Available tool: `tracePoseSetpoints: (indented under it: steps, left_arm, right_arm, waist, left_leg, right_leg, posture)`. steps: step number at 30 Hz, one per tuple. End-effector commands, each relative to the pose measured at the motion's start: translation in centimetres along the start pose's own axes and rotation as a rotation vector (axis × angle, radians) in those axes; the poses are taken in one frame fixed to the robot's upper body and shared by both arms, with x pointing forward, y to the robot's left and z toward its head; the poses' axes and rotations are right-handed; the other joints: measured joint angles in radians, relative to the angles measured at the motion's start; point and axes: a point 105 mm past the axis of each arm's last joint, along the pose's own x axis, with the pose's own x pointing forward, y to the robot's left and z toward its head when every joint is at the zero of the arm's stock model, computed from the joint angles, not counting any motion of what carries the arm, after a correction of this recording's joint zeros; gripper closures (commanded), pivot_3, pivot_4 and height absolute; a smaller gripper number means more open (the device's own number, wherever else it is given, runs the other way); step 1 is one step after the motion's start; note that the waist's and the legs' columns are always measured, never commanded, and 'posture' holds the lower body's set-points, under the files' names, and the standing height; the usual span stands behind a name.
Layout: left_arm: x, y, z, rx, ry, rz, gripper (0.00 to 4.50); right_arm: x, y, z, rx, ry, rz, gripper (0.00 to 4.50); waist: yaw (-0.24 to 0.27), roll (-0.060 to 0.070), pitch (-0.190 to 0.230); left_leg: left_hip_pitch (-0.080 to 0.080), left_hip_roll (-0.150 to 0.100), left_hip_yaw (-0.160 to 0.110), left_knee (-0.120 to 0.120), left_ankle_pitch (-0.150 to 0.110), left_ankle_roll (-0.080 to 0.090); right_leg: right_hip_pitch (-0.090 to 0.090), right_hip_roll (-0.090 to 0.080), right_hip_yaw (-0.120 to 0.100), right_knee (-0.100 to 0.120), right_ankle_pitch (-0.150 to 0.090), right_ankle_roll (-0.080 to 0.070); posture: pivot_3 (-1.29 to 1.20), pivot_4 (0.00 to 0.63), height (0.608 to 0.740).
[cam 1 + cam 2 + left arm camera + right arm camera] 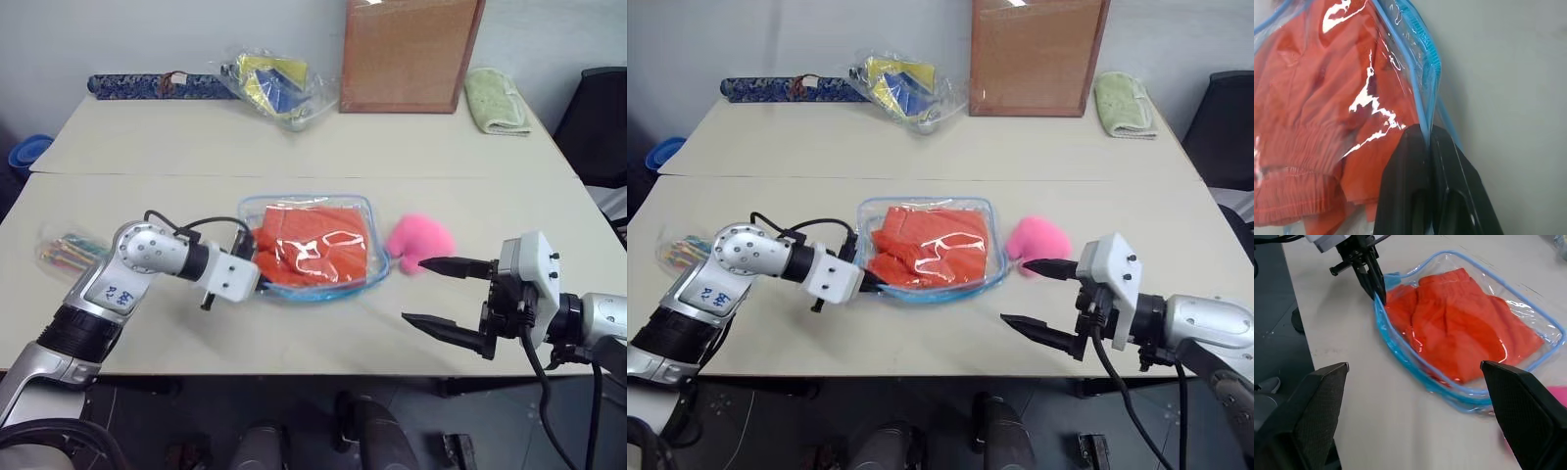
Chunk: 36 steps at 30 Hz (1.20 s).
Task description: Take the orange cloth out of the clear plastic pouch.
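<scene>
The clear plastic pouch (312,245) lies flat at table centre, the orange cloth (315,245) wholly inside it. The left gripper (1428,142), at the pouch's 9 o'clock edge, pinches the blue zipper edging between pressed-together fingers. The right gripper (443,299) hovers at 4 o'clock, fingers spread wide, holding nothing. Risks: the thin edging slips from the pinch; pulling drags the unanchored pouch along; the pink pom-pom (421,241) snags the right gripper.
</scene>
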Motion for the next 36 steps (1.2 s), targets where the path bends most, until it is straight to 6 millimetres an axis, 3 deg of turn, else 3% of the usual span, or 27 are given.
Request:
tracePoseSetpoints:
  steps: [1,4,10,16,20,26,31,35,36]
  left_arm:
    - [-1.0,0.1,-1.2,0.092,0.029,0.019,4.45]
    - [-0.9,0.4,-1.9,0.073,0.039,0.025,4.45]
    - [0.0,1.3,-0.1,-0.045,-0.053,0.075,4.45]
    - [-0.6,-0.2,1.5,-0.174,-0.086,0.058,2.56]
    - [-1.9,-1.5,1.5,-0.235,-0.060,0.036,1.32]
    - [-5.1,-1.8,4.1,-0.543,-0.226,-0.014,1.32]
    - [-6.2,0.0,7.0,-0.618,-0.369,-0.017,1.32]
    - [-6.3,0.8,7.6,-0.625,-0.384,-0.008,1.32]
    - [-6.2,1.0,7.4,-0.618,-0.373,0.002,1.30]
  right_arm:
    - [-0.5,0.6,0.7,-0.066,-0.002,0.010,0.00]
    - [-0.8,0.5,0.3,-0.077,0.019,-0.004,0.00]
    - [-1.1,-0.8,-0.2,-0.083,0.028,-0.106,0.00]
    - [-2.2,-2.8,-1.7,0.006,0.020,-0.329,0.00]
    - [-3.3,-4.3,-3.5,0.138,-0.005,-0.533,0.00]
    - [-3.2,-5.3,-5.5,0.475,-0.166,-0.773,0.00]
    - [-0.9,-5.0,-7.1,0.678,-0.207,-0.788,0.00]
    - [0.5,-4.9,-7.5,0.746,-0.224,-0.757,0.00]
    - [0.8,-5.1,-7.5,0.760,-0.239,-0.749,0.18]
  waist:
    - [0.002,0.000,0.000]
    - [0.002,0.000,0.000]
    - [0.001,0.000,0.000]
    - [-0.002,0.000,0.000]
    - [-0.002,0.000,0.000]
    - [-0.005,0.001,0.000]
    - [-0.004,0.001,0.000]
    - [-0.007,0.002,0.000]
    - [-0.007,0.002,0.000]
  left_leg:
    - [0.000,0.000,0.000,0.000,0.000,0.000]
    - [0.000,-0.001,0.000,0.000,-0.001,0.001]
    - [0.001,-0.001,-0.001,0.001,-0.001,0.002]
    - [0.000,0.000,-0.001,0.000,-0.001,0.002]
    - [0.001,0.001,0.000,0.000,-0.001,0.001]
    - [0.002,0.003,-0.001,0.000,-0.002,0.000]
    - [0.003,0.002,-0.001,-0.001,-0.002,0.000]
    - [0.003,0.002,-0.001,-0.001,-0.002,0.000]
    - [0.003,0.002,-0.001,-0.001,-0.002,-0.001]
  right_leg:
    - [0.000,0.000,0.000,0.000,0.000,0.000]
    - [0.001,0.000,0.000,0.000,0.000,0.001]
    - [0.003,0.001,-0.001,0.001,0.001,0.002]
    - [0.004,0.001,-0.001,0.000,0.001,0.003]
    - [0.004,0.001,0.000,0.000,0.001,0.002]
    - [0.010,0.002,0.000,-0.001,0.000,0.001]
    - [0.010,0.002,0.000,0.000,0.000,0.000]
    - [0.011,0.003,0.000,0.000,0.000,0.000]
    - [0.011,0.003,0.000,0.000,0.000,0.000]
  posture:
    - [0.00,0.150,0.740]
    - [0.00,0.150,0.740]
    - [0.00,0.150,0.740]
    - [0.00,0.150,0.740]
    - [0.00,0.150,0.740]
    - [0.00,0.150,0.740]
    - [0.00,0.150,0.740]
    - [0.00,0.150,0.740]
    - [0.00,0.150,0.740]
